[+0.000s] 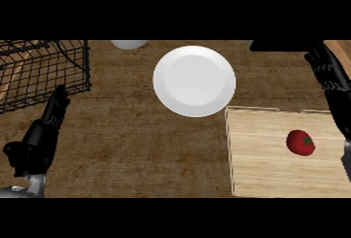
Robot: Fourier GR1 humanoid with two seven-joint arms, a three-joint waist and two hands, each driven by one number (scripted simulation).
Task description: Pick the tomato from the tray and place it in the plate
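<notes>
Sitting near the tray's (274, 176) right edge, tomato (300, 142) untouched.

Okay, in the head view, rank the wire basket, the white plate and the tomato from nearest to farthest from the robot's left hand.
From the left hand, at the view's left:
1. Wire basket, just above it in the upper left corner.
2. White plate, centre top.
3. Tomato, on the wooden tray at the right.

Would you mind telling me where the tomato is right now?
In the head view the tomato lies on the wooden tray at the right, below and right of the white plate, near the right hand.
</notes>
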